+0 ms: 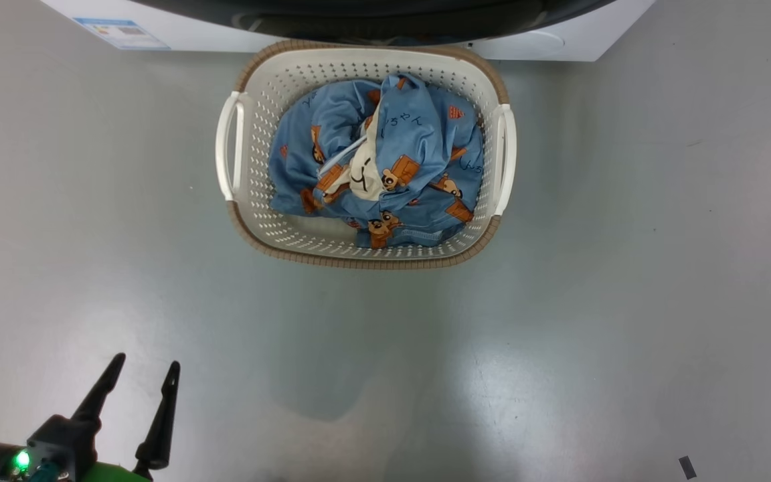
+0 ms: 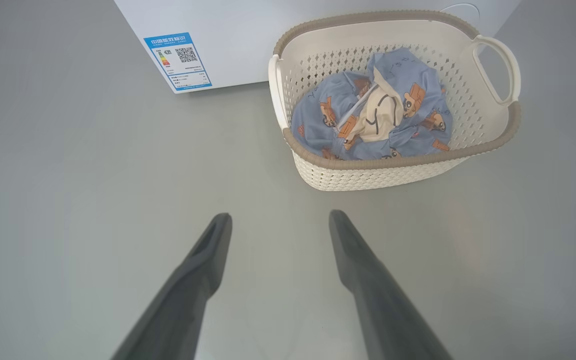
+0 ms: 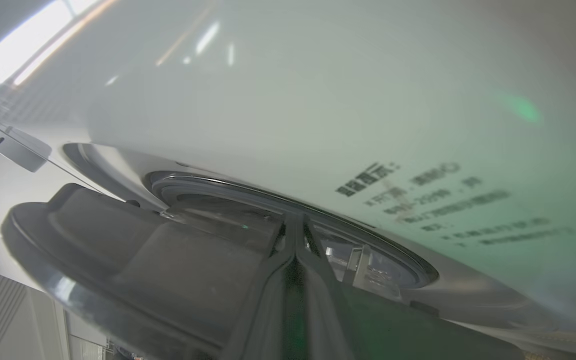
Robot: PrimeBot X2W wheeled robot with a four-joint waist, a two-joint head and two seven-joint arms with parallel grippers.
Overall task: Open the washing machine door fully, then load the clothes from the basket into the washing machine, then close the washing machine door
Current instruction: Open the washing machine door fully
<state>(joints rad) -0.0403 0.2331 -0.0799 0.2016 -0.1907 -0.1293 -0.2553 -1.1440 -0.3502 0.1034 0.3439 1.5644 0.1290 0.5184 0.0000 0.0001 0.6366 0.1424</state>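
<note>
Head: a cream perforated basket (image 1: 365, 258) with a brown woven rim sits on the grey floor (image 1: 626, 301), just before the white machine (image 1: 559, 43). It holds crumpled blue clothes (image 1: 419, 134) printed with orange animals. My left tool (image 1: 145, 363) hangs released.

Left wrist: a blue label (image 2: 178, 61) bears a QR code.

Right wrist: my right tool (image 3: 295, 220) is clenched by the glossy black door (image 3: 118, 260). The panel print is too blurred to read.
</note>
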